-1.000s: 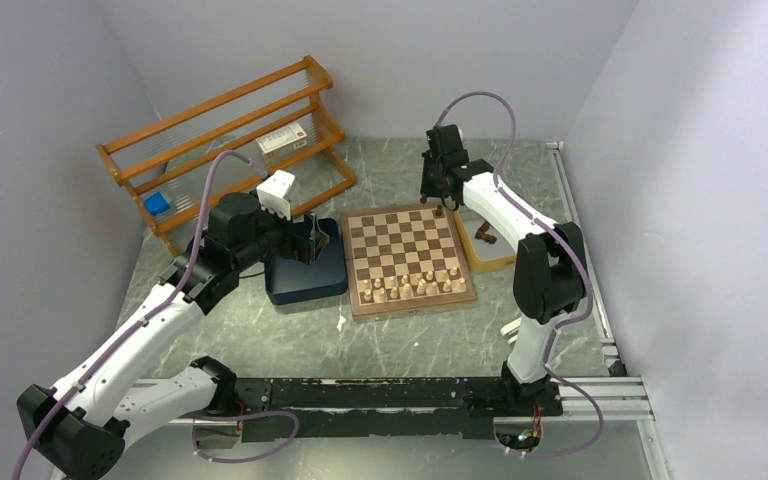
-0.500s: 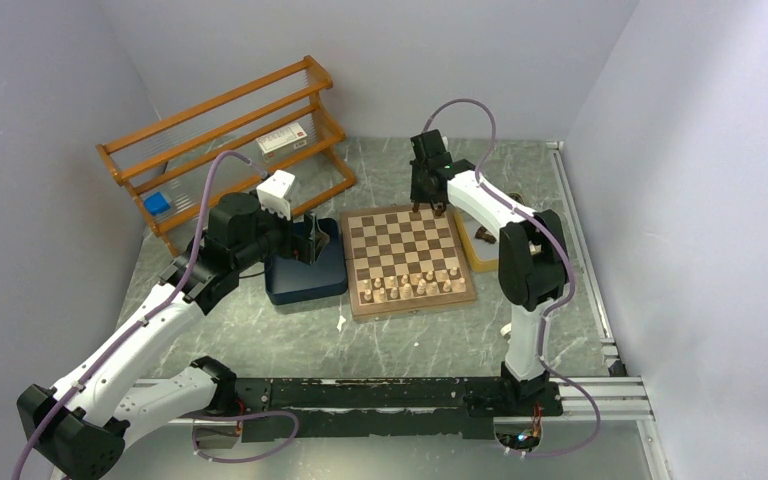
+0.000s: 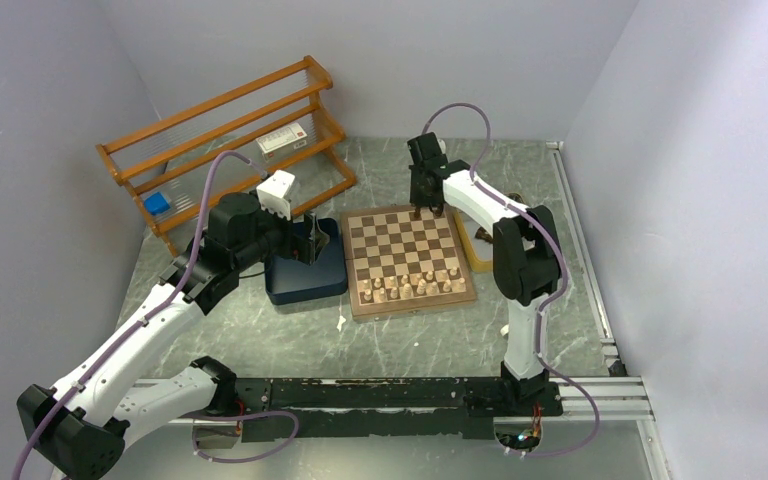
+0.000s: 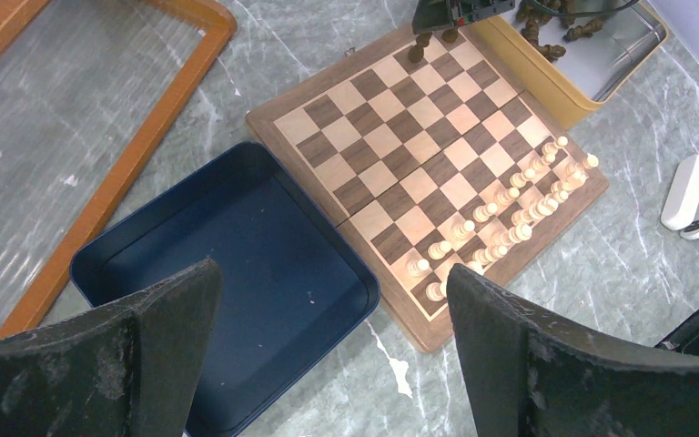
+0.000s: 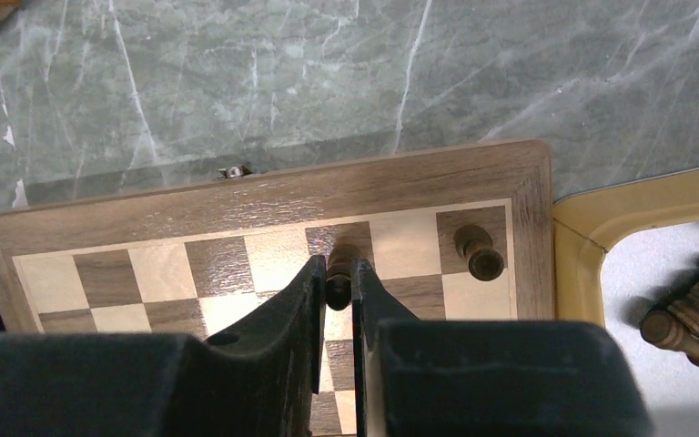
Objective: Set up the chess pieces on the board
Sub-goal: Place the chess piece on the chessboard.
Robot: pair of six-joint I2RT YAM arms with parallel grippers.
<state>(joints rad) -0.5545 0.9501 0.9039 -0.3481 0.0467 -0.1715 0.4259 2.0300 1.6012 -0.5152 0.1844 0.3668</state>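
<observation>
Grey marble tabletop [image 3: 290,340]: the right gripper [image 5: 334,282], pinching a dark chess piece [image 5: 340,262], has shifted left along the far rank of the board [image 5: 264,196], ready to set it down; left gripper [image 4: 332,282] hangs spread wide.

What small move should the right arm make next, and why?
Probably lower the held dark piece straight down, then open the right end effector. It is shut on the piece over a dark far-row square of the board, one empty square from the corner piece. Whether the piece touches the square yet, I cannot tell.
</observation>
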